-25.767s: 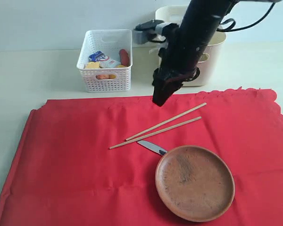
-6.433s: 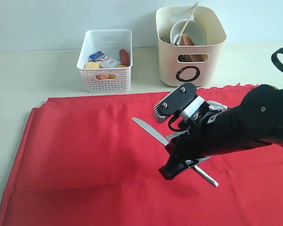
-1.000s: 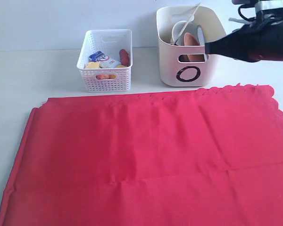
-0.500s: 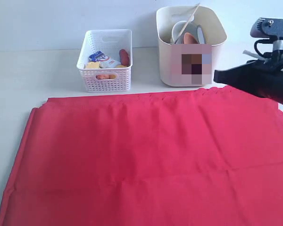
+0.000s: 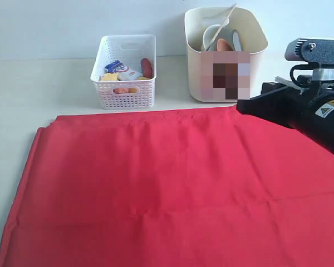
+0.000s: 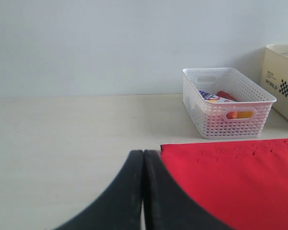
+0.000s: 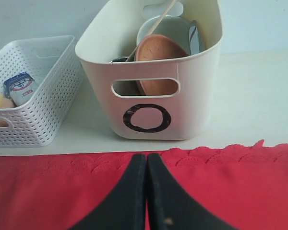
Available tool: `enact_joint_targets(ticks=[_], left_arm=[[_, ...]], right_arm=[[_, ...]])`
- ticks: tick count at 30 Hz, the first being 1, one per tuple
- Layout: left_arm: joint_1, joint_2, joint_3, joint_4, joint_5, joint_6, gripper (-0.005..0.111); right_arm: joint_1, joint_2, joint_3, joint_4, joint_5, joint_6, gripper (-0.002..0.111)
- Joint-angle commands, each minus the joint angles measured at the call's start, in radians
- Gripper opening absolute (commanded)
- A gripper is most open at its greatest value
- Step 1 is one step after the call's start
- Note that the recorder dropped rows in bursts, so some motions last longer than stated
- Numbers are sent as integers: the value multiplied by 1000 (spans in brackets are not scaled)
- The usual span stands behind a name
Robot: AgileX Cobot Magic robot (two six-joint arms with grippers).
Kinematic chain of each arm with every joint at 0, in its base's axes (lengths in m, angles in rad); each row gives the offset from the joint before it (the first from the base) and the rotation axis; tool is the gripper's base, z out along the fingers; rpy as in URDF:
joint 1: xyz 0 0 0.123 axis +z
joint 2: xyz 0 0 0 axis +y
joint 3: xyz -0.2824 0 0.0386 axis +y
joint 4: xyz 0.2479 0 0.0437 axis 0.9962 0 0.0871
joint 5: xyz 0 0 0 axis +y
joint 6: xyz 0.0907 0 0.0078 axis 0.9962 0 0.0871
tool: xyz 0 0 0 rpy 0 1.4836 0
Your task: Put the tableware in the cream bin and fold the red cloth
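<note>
The red cloth (image 5: pixel 156 178) lies spread flat over most of the table. Behind it stands the cream bin (image 5: pixel 196 72), holding the brown clay plate (image 7: pixel 158 52), the pale bowl (image 7: pixel 165 26), a chopstick (image 7: pixel 159 18) and a grey metal piece (image 7: pixel 194 38). The steel cup cannot be made out. My right gripper (image 5: pixel 240 105) reaches in from the right, shut and empty. It hangs over the cloth's scalloped far edge (image 7: pixel 240 151), facing the bin's black ring (image 7: pixel 147 118). My left gripper (image 6: pixel 143 152) is shut and empty beside a corner of the cloth (image 6: pixel 168 148); the exterior view does not show it.
A white perforated basket (image 5: pixel 124 72) with food items stands left of the bin, behind the cloth. Bare cream tabletop (image 6: pixel 62 143) lies to the left of the cloth and behind it. A pale wall backs the table.
The right arm has come down from beside the bin's rim to the cloth's far edge, its tip now lower and further left. The knife it handled earlier is off the cloth.
</note>
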Motion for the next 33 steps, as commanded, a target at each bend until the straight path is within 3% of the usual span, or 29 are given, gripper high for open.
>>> enact_joint_targets(ticks=[1,13,33], left_arm=[[-4,-7,4,0,-2,0,0],[-4,-7,4,0,-2,0,0],[-4,-7,4,0,-2,0,0]], right_arm=[[1,-8,7,-27,-19,11,0],[1,-13,7,-79,-19,56,0],[1,-226,77,-211,24,145,0]])
